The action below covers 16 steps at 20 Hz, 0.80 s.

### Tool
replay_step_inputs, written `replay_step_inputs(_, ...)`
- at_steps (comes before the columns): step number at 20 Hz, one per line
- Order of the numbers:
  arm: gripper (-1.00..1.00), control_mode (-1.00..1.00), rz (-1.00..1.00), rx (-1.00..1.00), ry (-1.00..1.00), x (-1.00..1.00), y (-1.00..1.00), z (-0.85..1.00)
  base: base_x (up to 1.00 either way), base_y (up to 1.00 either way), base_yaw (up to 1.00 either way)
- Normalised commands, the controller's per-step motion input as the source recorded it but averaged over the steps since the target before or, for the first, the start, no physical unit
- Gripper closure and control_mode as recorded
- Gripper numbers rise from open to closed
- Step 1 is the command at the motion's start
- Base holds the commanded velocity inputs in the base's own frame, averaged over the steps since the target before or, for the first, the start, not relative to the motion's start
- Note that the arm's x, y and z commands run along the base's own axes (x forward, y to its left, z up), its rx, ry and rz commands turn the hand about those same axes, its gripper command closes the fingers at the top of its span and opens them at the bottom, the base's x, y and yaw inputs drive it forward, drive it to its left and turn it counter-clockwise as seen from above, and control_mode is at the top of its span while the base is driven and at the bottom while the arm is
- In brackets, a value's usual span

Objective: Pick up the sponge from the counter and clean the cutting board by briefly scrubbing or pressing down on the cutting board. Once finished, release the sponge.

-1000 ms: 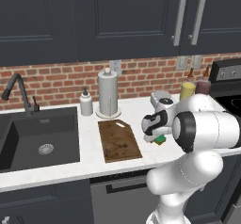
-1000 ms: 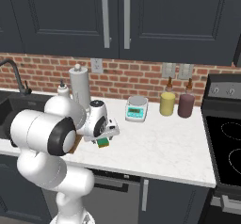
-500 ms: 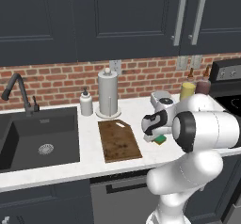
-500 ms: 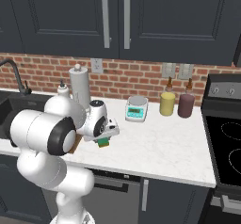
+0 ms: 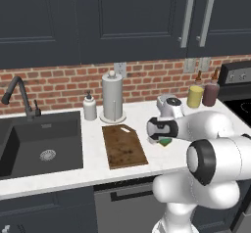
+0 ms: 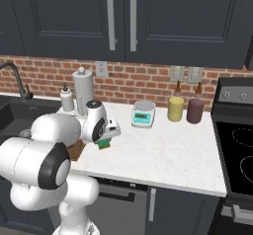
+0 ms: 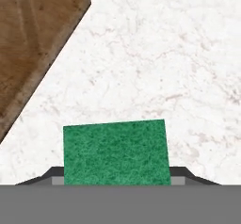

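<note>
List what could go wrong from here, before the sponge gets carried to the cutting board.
1. In the hand view the sponge fills the span between the dark finger tips, and little of each tip shows beside it; a shallow hold could slip when carried.
2. The cutting board lies apart on the counter; a low carry might catch the sponge against the board's edge.
3. The kitchen scale stands near the arm; a wide swing might knock it.

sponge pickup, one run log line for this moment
phase: lift | gripper: shut on sponge | sponge: just off counter | cutting board: untouched
</note>
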Motion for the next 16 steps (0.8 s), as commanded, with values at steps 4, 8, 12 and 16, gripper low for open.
replay_step_inputs(4,1.00,-1.00,-0.09,0.00,0.00,-0.07,0.55,0.45,0.00,0.00,0.00)
replay_step_inputs(8,1.00,-1.00,-0.20,0.01,0.00,-0.20,0.53,0.24,0.00,0.00,0.00)
replay_step_inputs(12,1.00,-1.00,-0.25,0.06,0.05,-0.11,0.38,0.26,0.00,0.00,0.00)
replay_step_inputs(16,1.00,-1.00,-0.24,0.08,0.06,-0.15,0.31,0.24,0.00,0.00,0.00)
